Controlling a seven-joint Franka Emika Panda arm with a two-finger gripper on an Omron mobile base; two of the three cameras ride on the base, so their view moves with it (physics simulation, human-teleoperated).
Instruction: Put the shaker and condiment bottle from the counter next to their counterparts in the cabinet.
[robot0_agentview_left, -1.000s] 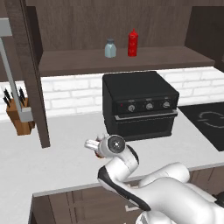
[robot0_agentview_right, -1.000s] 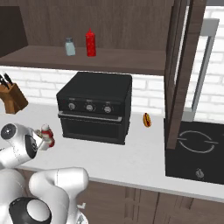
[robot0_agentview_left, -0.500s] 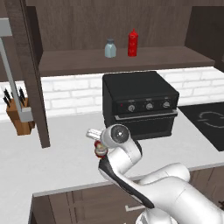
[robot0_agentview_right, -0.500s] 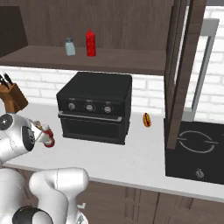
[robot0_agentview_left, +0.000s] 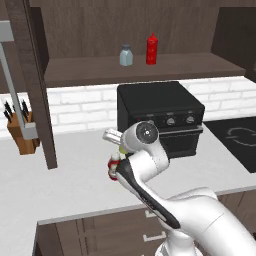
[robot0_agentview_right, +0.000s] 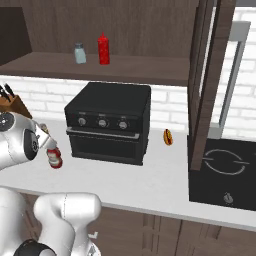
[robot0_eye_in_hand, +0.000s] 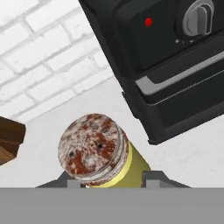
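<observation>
In the hand view you see the shaker (robot0_eye_in_hand: 98, 155) low in the middle of the frame, its yellow body lying between the two dark fingertips with its mottled top facing the camera, so your gripper (robot0_eye_in_hand: 111, 177) is pinching the shaker. That hold makes sense, since a grip across the body leaves the base free to be set down later.

In the left base view the gripper (robot0_agentview_left: 116, 150) sits at centre frame, just left of the black oven (robot0_agentview_left: 160, 115), and the condiment bottle (robot0_agentview_left: 114, 169) stands on the tabletop (robot0_agentview_left: 75, 175) directly beneath it, waiting its turn. In the right base view that bottle (robot0_agentview_right: 54, 159) shows at the left edge beside the arm.

At the top of the left base view, the blue-grey shaker (robot0_agentview_left: 126, 55) and the red squeeze bottle (robot0_agentview_left: 152, 49) stand side by side on the cabinet shelf (robot0_agentview_left: 200, 65), with bare board either side of them. You likely want to carry the shaker up beside its blue-grey twin.
</observation>
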